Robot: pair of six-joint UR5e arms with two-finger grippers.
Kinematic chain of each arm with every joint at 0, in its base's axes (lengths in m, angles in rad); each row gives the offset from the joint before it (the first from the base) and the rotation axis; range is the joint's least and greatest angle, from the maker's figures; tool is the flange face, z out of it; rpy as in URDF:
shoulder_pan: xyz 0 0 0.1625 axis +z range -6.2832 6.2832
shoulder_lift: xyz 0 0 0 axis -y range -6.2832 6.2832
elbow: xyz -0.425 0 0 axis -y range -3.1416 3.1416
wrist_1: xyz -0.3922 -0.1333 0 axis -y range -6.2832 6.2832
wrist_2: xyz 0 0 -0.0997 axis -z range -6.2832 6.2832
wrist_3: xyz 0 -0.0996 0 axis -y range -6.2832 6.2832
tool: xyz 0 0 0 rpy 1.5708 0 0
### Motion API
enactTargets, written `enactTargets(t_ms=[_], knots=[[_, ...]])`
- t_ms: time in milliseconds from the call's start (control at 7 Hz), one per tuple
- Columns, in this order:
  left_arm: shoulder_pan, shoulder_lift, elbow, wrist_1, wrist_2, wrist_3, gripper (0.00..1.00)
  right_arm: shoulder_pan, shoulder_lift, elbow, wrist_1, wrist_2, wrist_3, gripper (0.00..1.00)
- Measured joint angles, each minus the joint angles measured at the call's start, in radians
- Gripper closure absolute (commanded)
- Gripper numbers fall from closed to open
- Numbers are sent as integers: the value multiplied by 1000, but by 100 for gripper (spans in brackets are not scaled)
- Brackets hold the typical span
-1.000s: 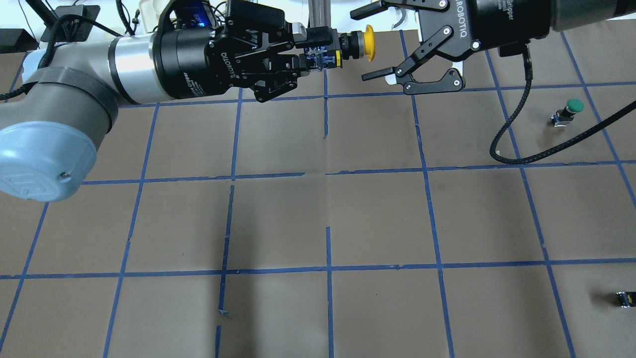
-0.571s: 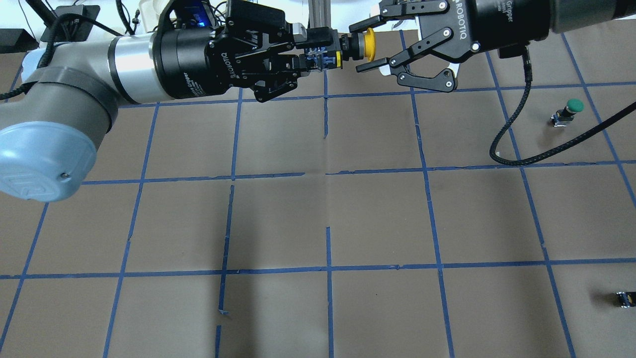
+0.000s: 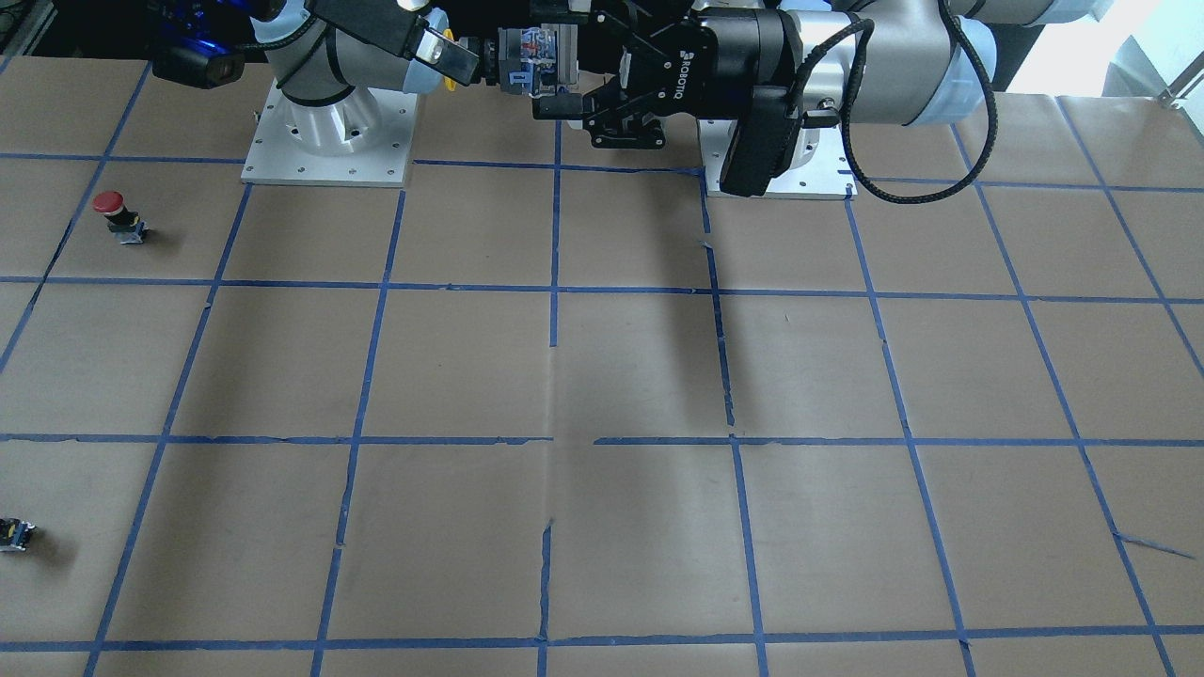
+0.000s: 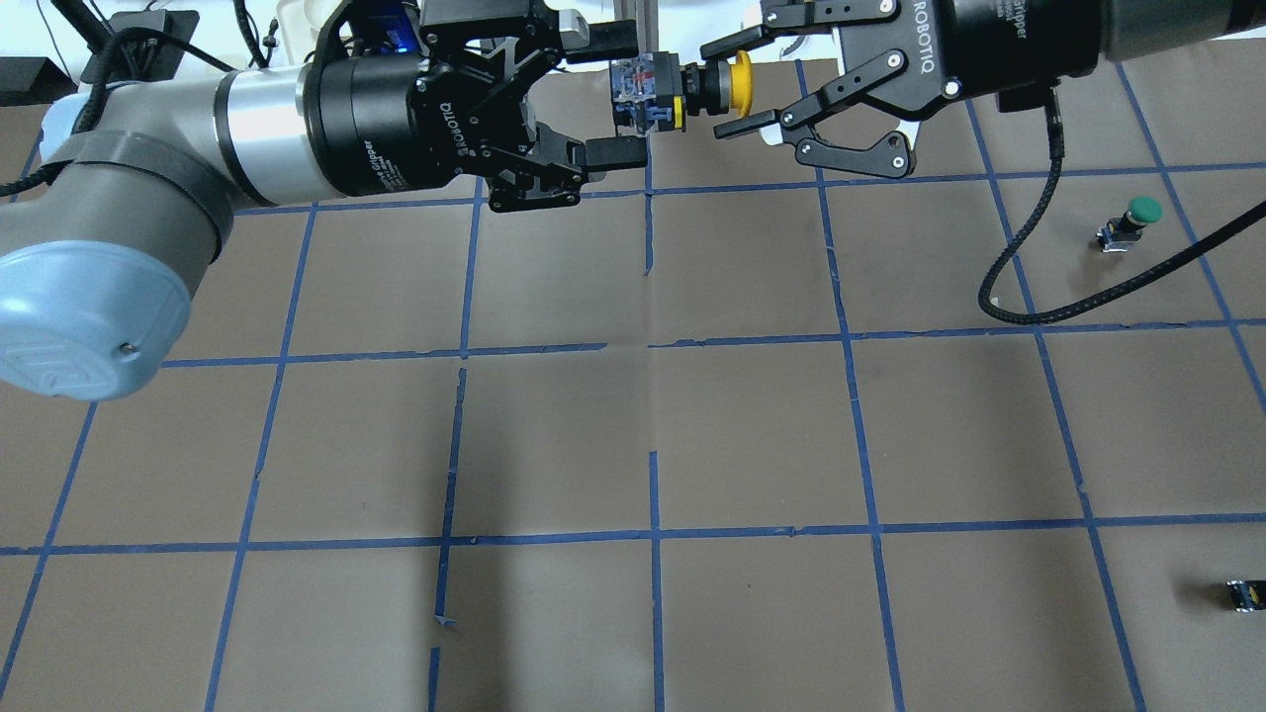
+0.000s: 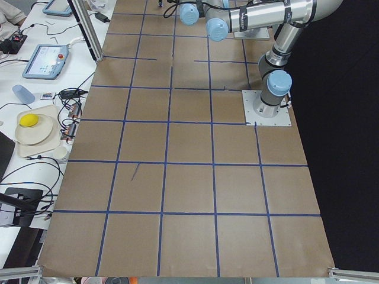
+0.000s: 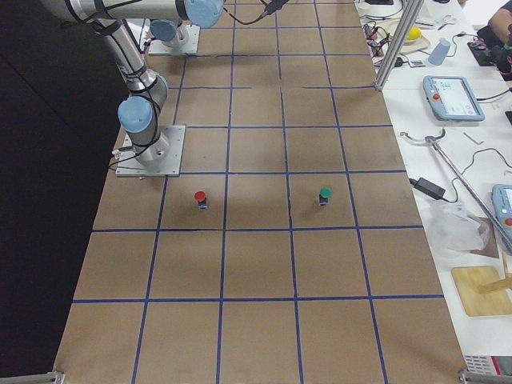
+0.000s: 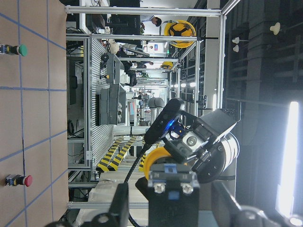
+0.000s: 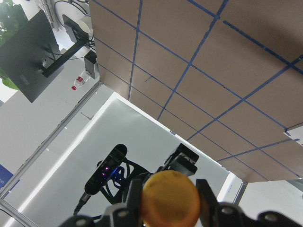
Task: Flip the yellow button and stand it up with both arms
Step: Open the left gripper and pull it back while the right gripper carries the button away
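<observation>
The yellow button [image 4: 682,87] is up in the air over the far side of the table [image 4: 752,425], lying sideways. The right gripper [image 4: 722,87] pinches its yellow cap and holds it. The left gripper [image 4: 618,97] is wide open, with one finger on each side of the button's other end. A green button [image 4: 1137,220] sits on the table, well off to the right.

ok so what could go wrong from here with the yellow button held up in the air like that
The right gripper holds the yellow button by its round cap end alone, with the body sticking out sideways. It may pivot or slip in that grip and drop to the table. The left gripper is open with a finger on either side of the body, so a skewed retreat could knock the button loose.
</observation>
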Motion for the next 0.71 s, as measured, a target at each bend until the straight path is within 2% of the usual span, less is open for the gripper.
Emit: enactTargets(t_ms=[143, 429, 714], knots=[[3, 7, 4, 1, 28, 2, 11, -37, 1, 0, -5, -9, -10, 71], [14, 13, 31, 11, 169, 2, 11, -144, 5, 13, -9, -47, -97, 71], [39, 9, 74, 12, 402, -1, 11, -187, 19, 45, -3, -220, -283, 70]])
